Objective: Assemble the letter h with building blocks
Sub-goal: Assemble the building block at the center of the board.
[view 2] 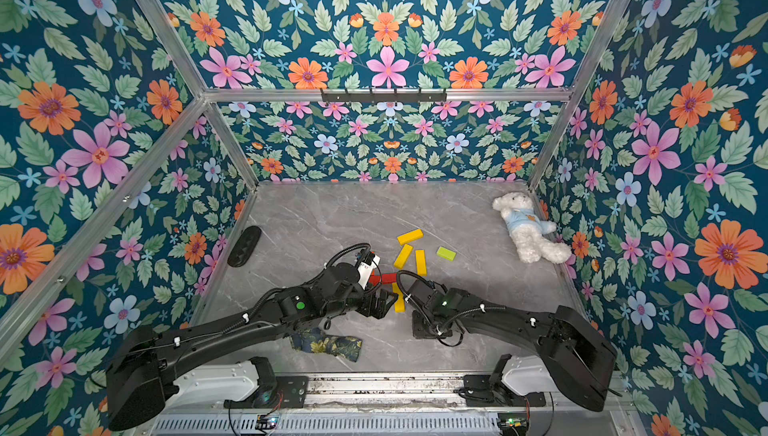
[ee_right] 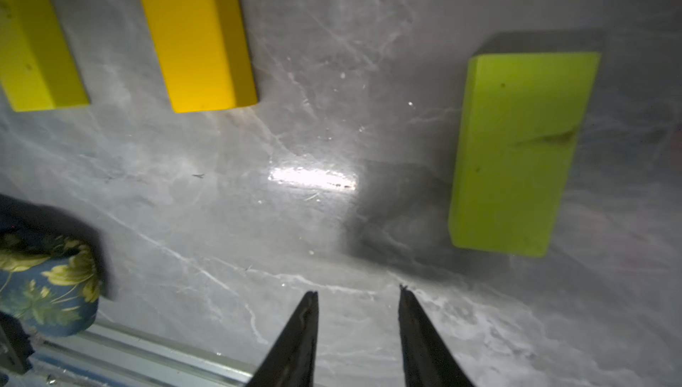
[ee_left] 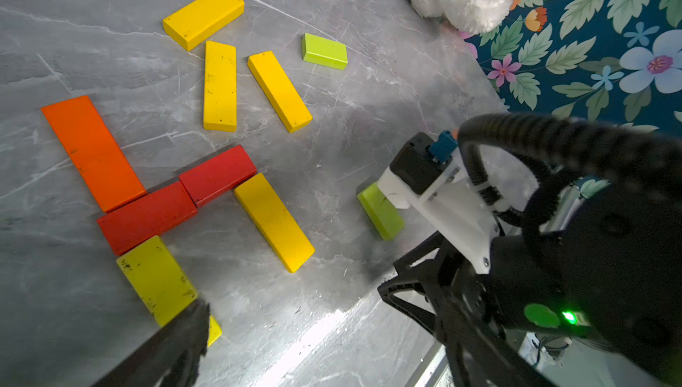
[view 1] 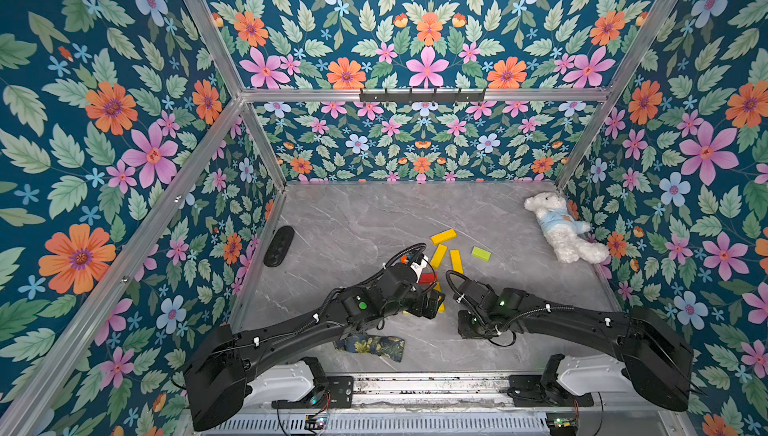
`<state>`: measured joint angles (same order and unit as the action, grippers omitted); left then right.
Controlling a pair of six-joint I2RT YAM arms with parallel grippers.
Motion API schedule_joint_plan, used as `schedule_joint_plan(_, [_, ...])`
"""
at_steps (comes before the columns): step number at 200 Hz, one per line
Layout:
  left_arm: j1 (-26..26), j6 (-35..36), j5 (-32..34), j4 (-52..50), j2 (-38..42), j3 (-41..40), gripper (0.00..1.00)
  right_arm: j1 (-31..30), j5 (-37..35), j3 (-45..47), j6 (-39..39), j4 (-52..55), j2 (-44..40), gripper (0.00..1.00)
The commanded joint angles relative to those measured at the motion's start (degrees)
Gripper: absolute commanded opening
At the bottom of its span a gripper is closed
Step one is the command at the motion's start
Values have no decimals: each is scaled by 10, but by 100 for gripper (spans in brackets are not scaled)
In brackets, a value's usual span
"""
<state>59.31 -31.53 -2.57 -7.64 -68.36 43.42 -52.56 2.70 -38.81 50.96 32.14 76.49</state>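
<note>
In the left wrist view an orange block [ee_left: 92, 152], two red blocks [ee_left: 147, 219] [ee_left: 217, 174] laid end to end, a dull yellow block [ee_left: 157, 278] and a yellow block [ee_left: 275, 222] lie touching in one group. Three loose yellow blocks [ee_left: 219, 86] and a lime block [ee_left: 324, 51] lie beyond it. My left gripper [ee_left: 339, 326] hangs wide open over the group's near end, holding nothing; both fingers show. My right gripper [ee_right: 358, 293] is open a little and empty, beside another lime block [ee_right: 516, 152]. Both top views show the loose yellow blocks [view 1: 443, 236] [view 2: 409, 236].
A white plush bear [view 1: 561, 226] lies by the right wall. A black oval object [view 1: 279, 245] lies by the left wall. A dark floral cloth [view 1: 370, 346] lies near the front rail under my left arm. The two wrists are close together mid-table.
</note>
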Motion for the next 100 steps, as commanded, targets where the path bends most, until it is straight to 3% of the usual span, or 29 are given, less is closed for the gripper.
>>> schedule_joint_plan(1, [-1, 8, 3, 0, 0, -2, 99, 12, -27, 3, 33, 11, 9, 40])
schedule_joint_plan(100, [-1, 6, 5, 10, 14, -25, 99, 212, -61, 16, -56, 16, 16, 40])
